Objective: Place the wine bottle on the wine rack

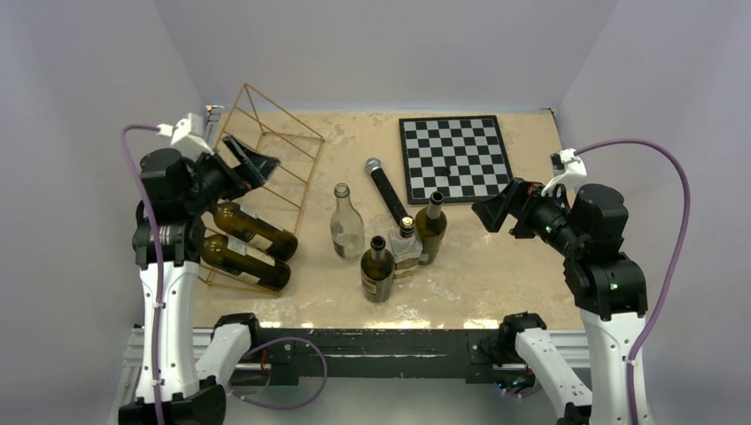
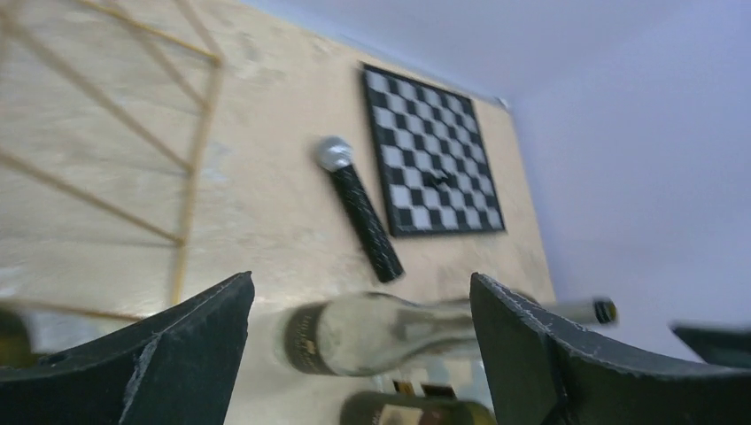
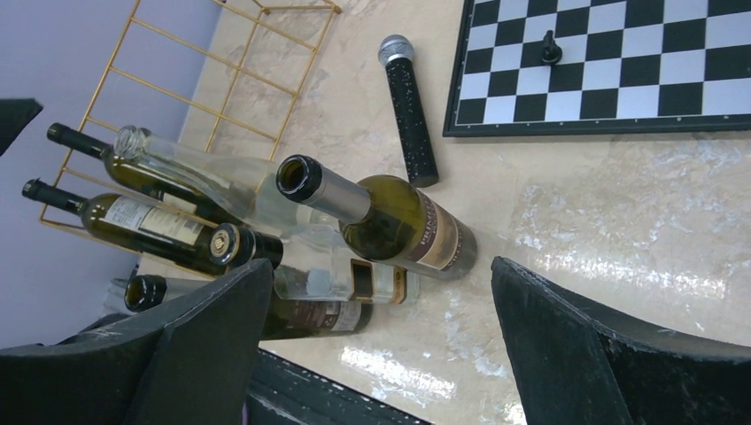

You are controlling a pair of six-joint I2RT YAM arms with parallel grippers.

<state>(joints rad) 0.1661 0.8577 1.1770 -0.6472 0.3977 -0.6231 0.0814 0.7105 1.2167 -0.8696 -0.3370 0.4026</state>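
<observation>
Counter (image 1: 514, 257), beige. Wine rack (image 1: 282, 150), gold wire, far left; carries two dark bottles (image 1: 254, 229) lying side by side at near end. Chessboard (image 1: 454, 159), far right. Four wine bottles (image 1: 378, 270) upright mid-counter, off rack. Microphone (image 1: 387, 190) flat behind them. Left tool (image 1: 252, 164) over rack, right tool (image 1: 490, 212) near chessboard: both spread apart, empty.

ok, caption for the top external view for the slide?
Wine rack holds two bottles; four standing bottles mid-table; left gripper and right gripper open, empty.

Robotics lab cell, plain lilac walls (image 1: 80, 71) around a tabletop (image 1: 531, 257), robot arms (image 1: 168, 301) on a metal rail (image 1: 390, 341)
</observation>
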